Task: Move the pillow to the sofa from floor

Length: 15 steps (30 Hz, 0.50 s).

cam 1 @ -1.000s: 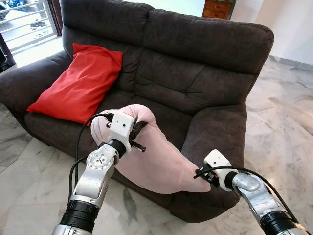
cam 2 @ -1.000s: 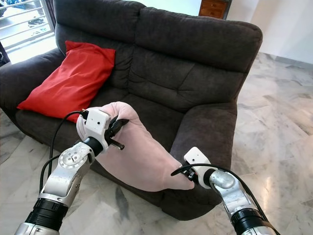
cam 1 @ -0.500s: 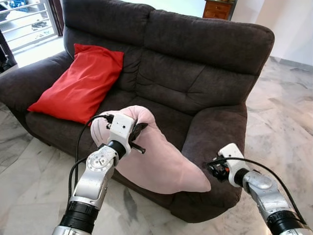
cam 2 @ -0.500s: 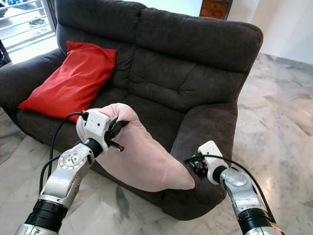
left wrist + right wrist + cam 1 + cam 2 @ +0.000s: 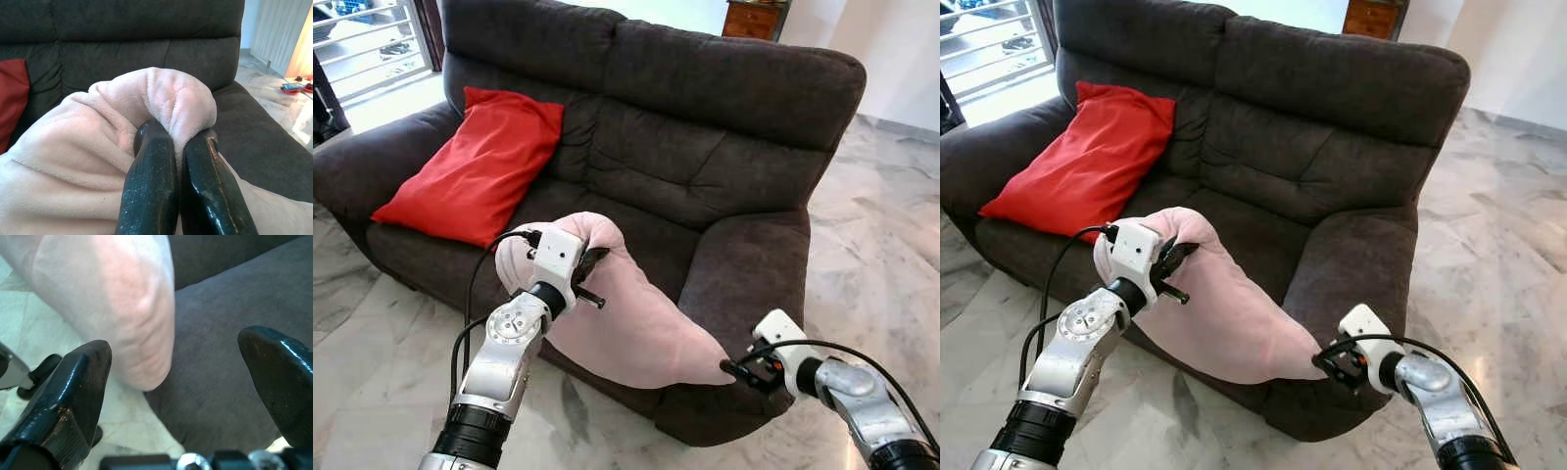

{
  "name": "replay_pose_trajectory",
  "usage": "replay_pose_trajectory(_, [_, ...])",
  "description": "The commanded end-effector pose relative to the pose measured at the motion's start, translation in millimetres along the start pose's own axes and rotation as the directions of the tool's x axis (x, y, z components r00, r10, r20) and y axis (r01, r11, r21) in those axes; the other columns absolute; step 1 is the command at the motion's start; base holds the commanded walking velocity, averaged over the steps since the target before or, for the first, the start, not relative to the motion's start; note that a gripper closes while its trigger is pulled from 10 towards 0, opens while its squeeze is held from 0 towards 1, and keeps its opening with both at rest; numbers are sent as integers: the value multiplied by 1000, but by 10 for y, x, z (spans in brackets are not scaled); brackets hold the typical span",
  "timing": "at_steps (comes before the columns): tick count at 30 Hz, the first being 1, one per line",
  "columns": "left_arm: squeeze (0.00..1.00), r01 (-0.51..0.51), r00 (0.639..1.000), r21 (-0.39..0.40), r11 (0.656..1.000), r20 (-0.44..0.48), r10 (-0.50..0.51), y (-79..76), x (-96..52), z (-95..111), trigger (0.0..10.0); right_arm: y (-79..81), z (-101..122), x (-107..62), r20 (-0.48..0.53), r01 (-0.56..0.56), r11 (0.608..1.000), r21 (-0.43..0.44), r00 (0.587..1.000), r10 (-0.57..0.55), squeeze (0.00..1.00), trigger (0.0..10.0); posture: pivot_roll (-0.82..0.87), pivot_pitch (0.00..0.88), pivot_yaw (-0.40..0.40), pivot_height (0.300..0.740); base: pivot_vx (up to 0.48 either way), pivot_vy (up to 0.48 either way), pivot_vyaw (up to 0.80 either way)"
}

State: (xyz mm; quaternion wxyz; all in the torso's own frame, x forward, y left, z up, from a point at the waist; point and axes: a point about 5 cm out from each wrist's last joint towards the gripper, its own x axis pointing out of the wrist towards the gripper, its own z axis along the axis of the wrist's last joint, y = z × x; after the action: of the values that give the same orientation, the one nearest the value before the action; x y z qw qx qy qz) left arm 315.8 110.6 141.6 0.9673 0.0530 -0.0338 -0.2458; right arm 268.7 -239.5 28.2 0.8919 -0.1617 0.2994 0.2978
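Dark grey sofa [image 5: 705, 127] on marble floor [image 5: 891, 235], red cushion [image 5: 475, 162] against its left arm. Pink pillow [image 5: 626, 323] slanting along sofa's front edge, upper end pinched tight by left gripper [image 5: 178, 147], lower corner between wide-open fingers [image 5: 73, 396] of right gripper [image 5: 736, 370], seemingly untouched.

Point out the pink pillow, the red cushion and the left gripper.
pink pillow [image 5: 636, 323], left eye view, middle of its hanging body.
red cushion [image 5: 475, 166], left eye view, centre of its face.
left gripper [image 5: 178, 147], left wrist view, between the fingertips pinching the pillow's fold.
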Motion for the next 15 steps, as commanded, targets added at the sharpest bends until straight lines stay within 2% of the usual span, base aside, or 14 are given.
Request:
replay_pose_trajectory(1, [0,32,999,19,999,36,-32,-68,23,89,10000,-15,7,-28,-7,-13,1000,-2,1000,13,1000,10000,59,0,-77,740,0,0,0])
replay_pose_trajectory(8, [0,34,999,18,999,33,-35,-79,27,84,10000,96,-70,29,-33,-40,999,20,999,40,1000,10000,57,0,-77,740,0,0,0])
replay_pose_trajectory(15, [0,31,999,17,999,26,-31,-77,12,67,10000,187,-100,134,-35,1,998,63,999,1,1000,10000,62,0,-79,740,0,0,0])
